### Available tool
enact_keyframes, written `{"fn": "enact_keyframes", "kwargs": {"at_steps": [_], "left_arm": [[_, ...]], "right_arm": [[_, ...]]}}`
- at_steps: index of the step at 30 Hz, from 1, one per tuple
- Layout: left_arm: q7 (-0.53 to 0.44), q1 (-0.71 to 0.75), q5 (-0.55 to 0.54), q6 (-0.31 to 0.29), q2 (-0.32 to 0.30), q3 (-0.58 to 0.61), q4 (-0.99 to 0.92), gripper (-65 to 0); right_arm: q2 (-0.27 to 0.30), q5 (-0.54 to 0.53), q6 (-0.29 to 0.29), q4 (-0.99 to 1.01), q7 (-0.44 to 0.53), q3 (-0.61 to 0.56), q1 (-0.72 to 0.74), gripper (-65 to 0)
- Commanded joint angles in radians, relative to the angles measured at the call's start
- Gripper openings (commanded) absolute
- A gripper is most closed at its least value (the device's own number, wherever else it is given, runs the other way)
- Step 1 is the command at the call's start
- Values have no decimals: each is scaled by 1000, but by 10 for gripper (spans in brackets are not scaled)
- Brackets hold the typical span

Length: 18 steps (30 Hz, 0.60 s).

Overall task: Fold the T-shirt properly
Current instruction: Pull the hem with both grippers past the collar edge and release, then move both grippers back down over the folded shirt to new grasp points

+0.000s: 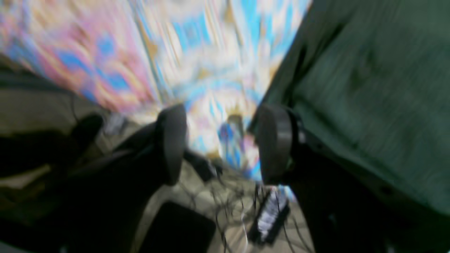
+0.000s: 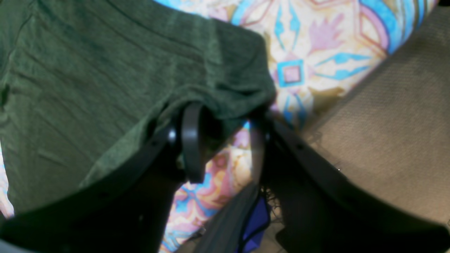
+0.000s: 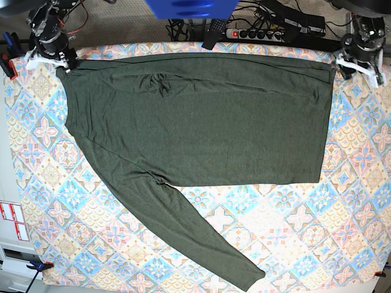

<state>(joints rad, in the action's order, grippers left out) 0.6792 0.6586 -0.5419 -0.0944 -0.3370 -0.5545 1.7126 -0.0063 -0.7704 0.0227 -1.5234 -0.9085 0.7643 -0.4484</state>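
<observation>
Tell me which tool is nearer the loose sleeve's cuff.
Left, though neither is near. The left tool sits at the T-shirt's far right corner, the right tool at its far left corner; the cuff lies bottom, right of centre.

The base view is evenly and brightly lit from above, sharp throughout, with hardly any shadow under the T-shirt [image 3: 201, 122]. The left wrist view is heavily smeared by motion blur (the patterned tablecloth [image 1: 147, 52] streaks into bands). The right wrist view is dimmer and soft, its near foreground dark.
</observation>
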Motion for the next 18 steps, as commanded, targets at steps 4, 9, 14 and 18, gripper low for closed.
{"fn": "enact_keyframes", "kwargs": {"at_steps": [4,9,14,18], "left_arm": [[-13,-13,-1,-1,-15,-8,50,-318],[-11,-27,3,-1,-15,-6,89,-318],[-11,-113,9,2,-14,-6,71,-316],[4,-214,10,2,-44,-6,20,-314]], "right_arm": [[15,15,-13,-13,7,70,-8,-440],[15,15,-13,-81,1,71,3,-440],[15,15,-13,-108,1,67,7,-440],[16,15,-13,-156,-1,37,38,-441]]}}
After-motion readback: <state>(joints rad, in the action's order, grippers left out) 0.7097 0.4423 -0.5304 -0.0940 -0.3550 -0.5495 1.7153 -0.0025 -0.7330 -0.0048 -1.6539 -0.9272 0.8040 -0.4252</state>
